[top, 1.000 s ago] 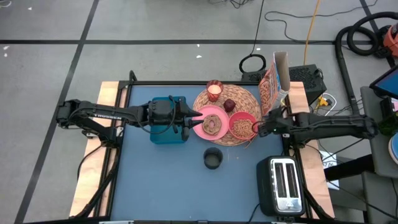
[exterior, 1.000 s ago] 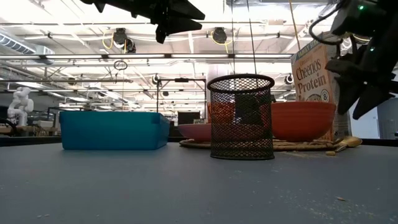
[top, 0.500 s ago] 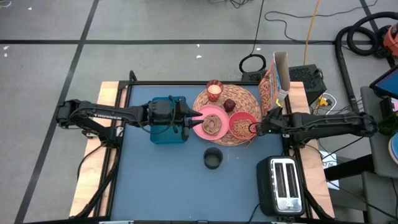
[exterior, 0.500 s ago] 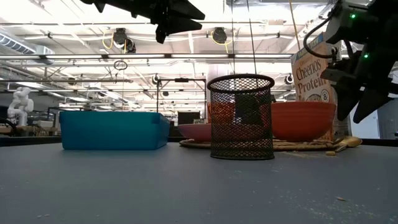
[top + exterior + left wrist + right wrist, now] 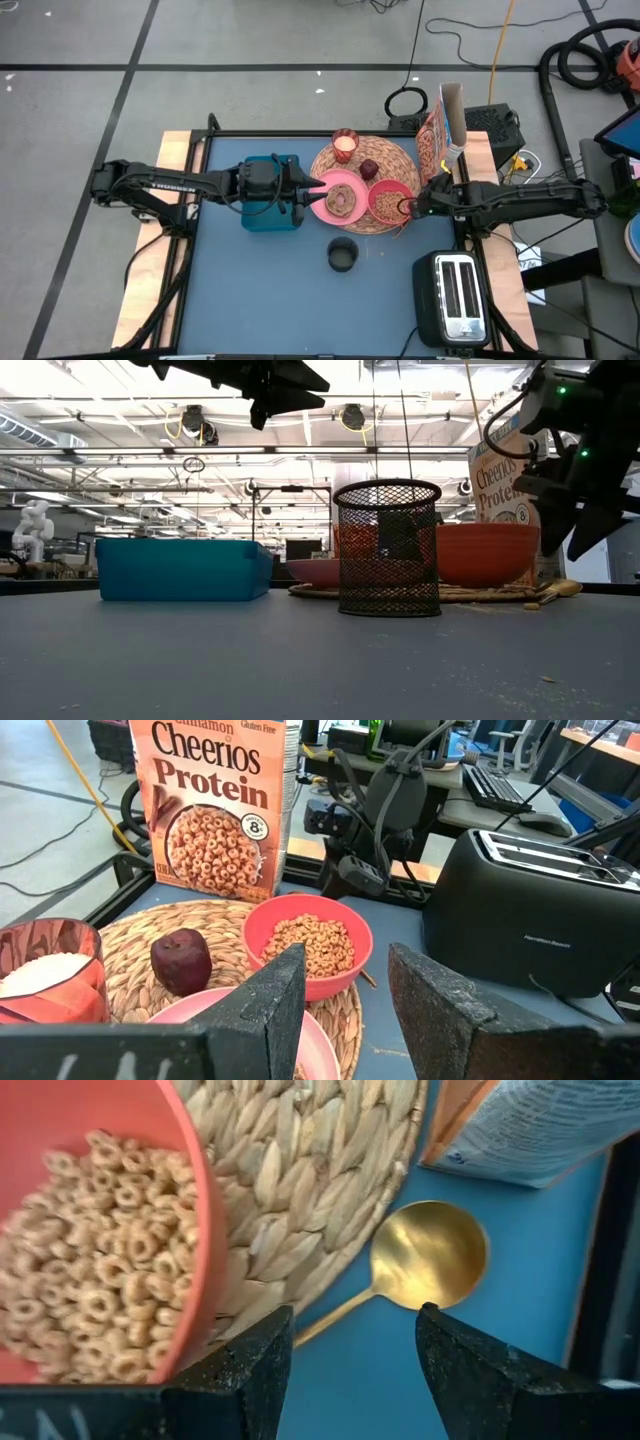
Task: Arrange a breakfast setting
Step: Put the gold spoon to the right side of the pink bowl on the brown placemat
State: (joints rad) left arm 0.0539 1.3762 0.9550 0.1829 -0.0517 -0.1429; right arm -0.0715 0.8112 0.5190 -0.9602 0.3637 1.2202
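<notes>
So the round woven straw placemat (image 5: 365,185) sits toward the far right of the blue table (image 5: 260,290). On it: the pink plate (image 5: 338,197) at about 8 o'clock, the coral-red bowl (image 5: 389,200) full of cereal rings at about 4 o'clock, the small dark-red fruit (image 5: 368,169) near the middle, and the candle glass (image 5: 345,145) up at 11 o'clock. The Cheerios Protein box (image 5: 437,140) stands upright just off the mat's 2 o'clock edge.

The right hand (image 5: 350,1345) hovers just past the bowl's 3 o'clock side, fingers partly open and holding nothing. Right under it a gold spoon (image 5: 425,1267) lies on the table, its handle running alongside the mat's rim.

The left hand (image 5: 345,995) hangs above the plate's 9 o'clock edge, over the teal bin (image 5: 270,195), also open and empty.

A black mesh cup (image 5: 342,255) sits at 6 o'clock from the mat, and a black toaster (image 5: 457,297) is in the near right corner.
</notes>
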